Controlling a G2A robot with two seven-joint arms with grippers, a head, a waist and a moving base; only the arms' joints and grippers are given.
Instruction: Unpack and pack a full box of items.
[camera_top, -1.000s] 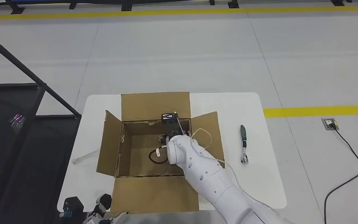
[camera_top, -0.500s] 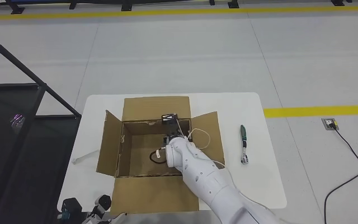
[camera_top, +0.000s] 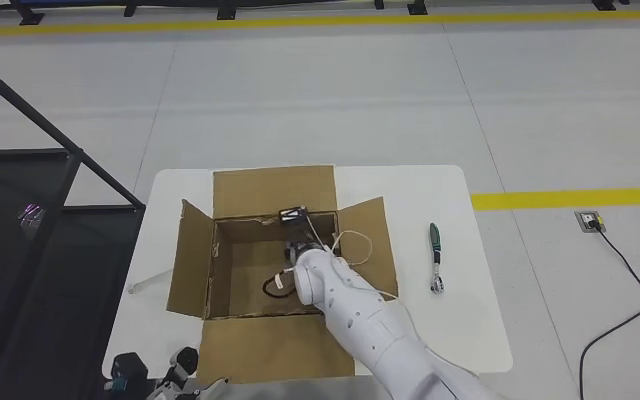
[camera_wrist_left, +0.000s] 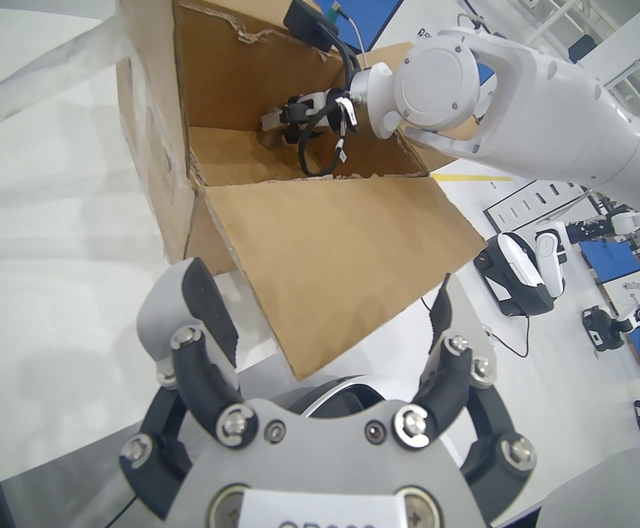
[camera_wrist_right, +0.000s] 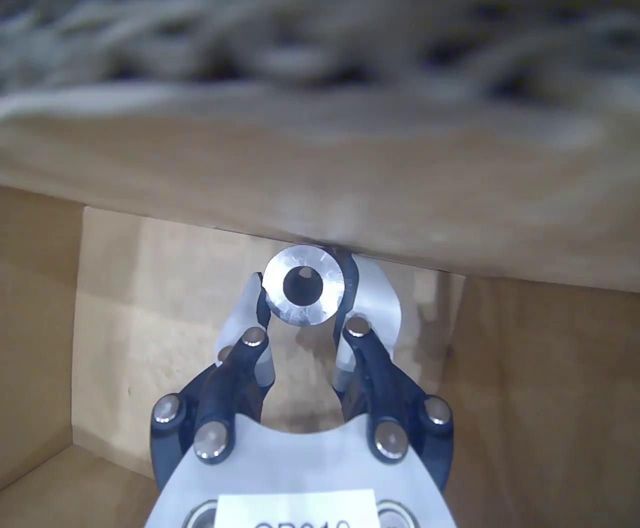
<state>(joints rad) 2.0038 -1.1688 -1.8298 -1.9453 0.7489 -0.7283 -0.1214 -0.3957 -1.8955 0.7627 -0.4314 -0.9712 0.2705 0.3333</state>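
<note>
Left gripper (camera_wrist_left: 320, 287) is nearest us, just in front of the box's (camera_wrist_left: 325, 250) near flap and lower than it. Jaws spread wide, nothing between them. One fingertip runs up to the flap's edge in its wrist view, and we can't tell whether it touches.

Box (camera_top: 275, 190) sits mid-table (camera_top: 420, 190), top open, four flaps folded out.

Right arm (camera_top: 370, 320) crosses the near flap and goes down inside. From above it hides the box's near right corner and its own gripper.

Right gripper (camera_wrist_right: 303, 300) is clamped on a cylinder (camera_wrist_right: 303, 286), one finger on each side. We see only the end face, a bright metal ring with a dark bore. Its length is hidden behind that face.

From the left wrist, the right gripper (camera_wrist_left: 274, 120) is well inside the box, with black cables looping off the wrist. At that range the cylinder is too small to pick out. We can't tell whether it touches the floor.

Behind the fingers the right wrist view shows the box walls (camera_wrist_right: 525, 375) and an inside corner. The band across the top of that view is smeared: a cardboard edge close to the lens, with grey shapes past it that we can't identify.

Wrench (camera_top: 435, 258) lies on the table to the right of the box, apart from it. Its green handle points away from us and its metal head towards us.
</note>
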